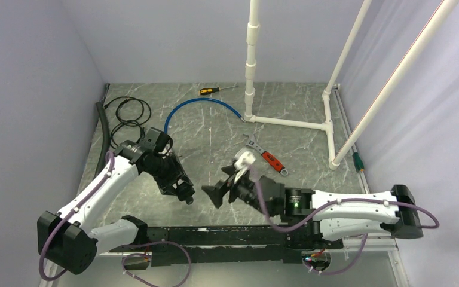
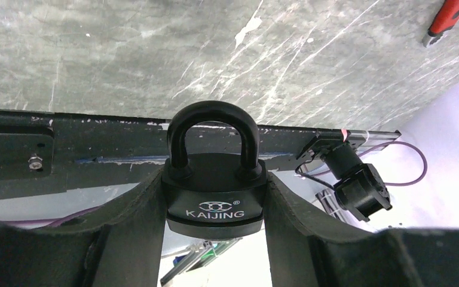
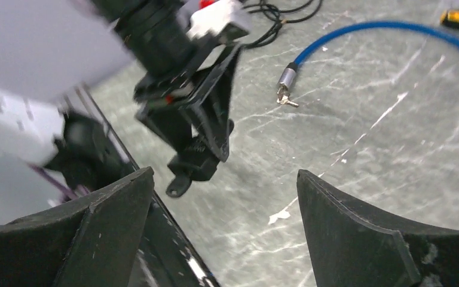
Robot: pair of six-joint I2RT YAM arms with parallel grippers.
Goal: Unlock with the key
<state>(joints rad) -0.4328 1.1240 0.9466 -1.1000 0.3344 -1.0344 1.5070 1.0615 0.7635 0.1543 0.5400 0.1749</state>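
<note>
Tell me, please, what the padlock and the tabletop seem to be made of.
The padlock looks like metal with a matte black coating: smooth, dull sheen, white printed KAIJING lettering; a plastic cover is possible. The tabletop looks like grey-green stone or marble-print laminate: pale veins and streaks, slight gloss.

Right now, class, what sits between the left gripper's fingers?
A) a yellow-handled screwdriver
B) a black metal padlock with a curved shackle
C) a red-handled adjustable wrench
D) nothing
B: the left wrist view shows the black metal padlock clamped in the left gripper, its curved shackle pointing away from the camera.
</note>
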